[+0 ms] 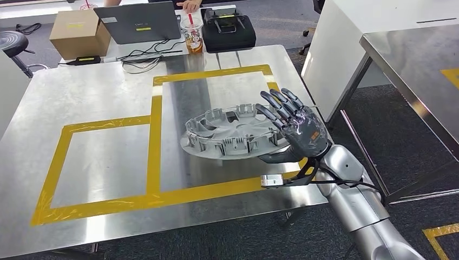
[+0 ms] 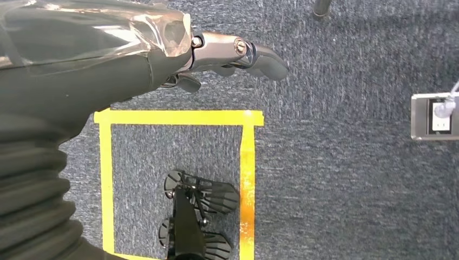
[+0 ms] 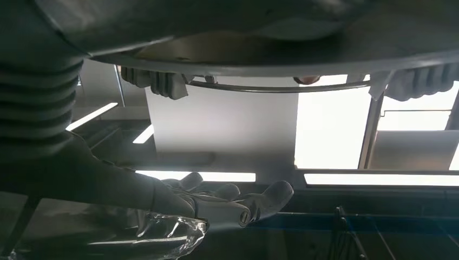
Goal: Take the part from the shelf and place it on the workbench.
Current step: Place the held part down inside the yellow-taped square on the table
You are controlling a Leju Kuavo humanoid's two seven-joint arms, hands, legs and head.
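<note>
Head view: the round grey part (image 1: 230, 131) sits mid-frame on the steel workbench (image 1: 97, 92), over the yellow tape, with the right hand (image 1: 295, 127) open at its right rim.

Left wrist view: left hand (image 2: 216, 57), upper left, holds nothing, fingers loosely curled, over carpet.

Right wrist view: the part's underside fills the top.

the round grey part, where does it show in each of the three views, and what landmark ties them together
Head view: the round grey part sits over the workbench, right of centre, inside the yellow tape, with the right hand on its right rim.
Left wrist view: not in it; carpet and the left hand.
Right wrist view: its dark underside spans the picture close to the camera.
Shared landmark: the right hand, in the head and right wrist views.
</note>
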